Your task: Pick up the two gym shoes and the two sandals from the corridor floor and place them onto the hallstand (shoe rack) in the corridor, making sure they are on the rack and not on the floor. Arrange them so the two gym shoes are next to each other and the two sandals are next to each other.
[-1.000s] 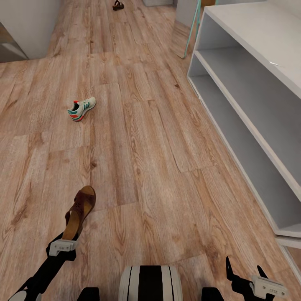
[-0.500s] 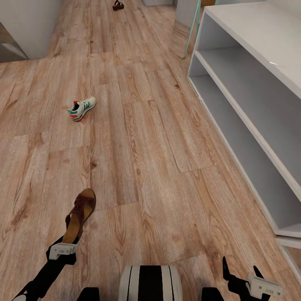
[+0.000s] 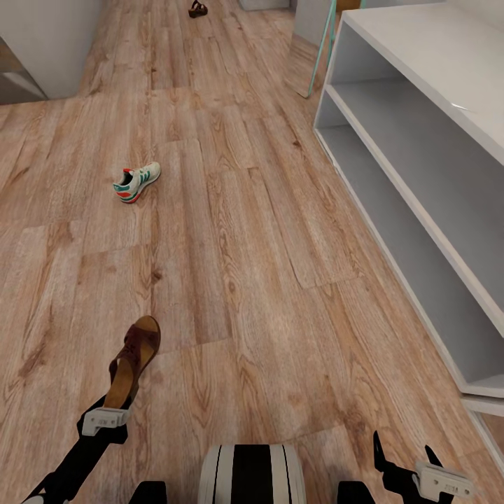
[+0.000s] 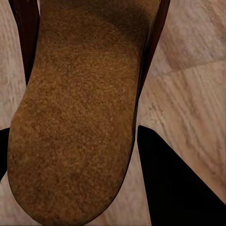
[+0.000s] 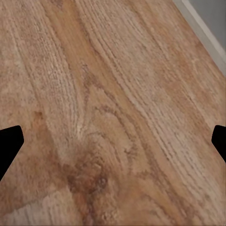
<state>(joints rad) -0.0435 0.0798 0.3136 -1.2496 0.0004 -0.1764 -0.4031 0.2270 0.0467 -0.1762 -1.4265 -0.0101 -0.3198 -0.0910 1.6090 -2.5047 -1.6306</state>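
The left pincer (image 3: 114, 400) reached low and forward, clamped on a sandal's (image 3: 134, 360) heel above the corridor floor (image 3: 266, 266), while the right pincer (image 3: 406, 458) hovered spread apart near the hallstand (image 3: 420, 133).

The far sandal (image 3: 197, 8) is cut by the head view's top edge, its detail too small to tell.

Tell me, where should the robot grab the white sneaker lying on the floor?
Probably the heel end of the gym shoe. It lies upright on the corridor floor, its opening facing up and its heel towards the robot. An end effector coming from above could slip one finger inside the opening and pinch the heel rim, which looks thin enough to grip.
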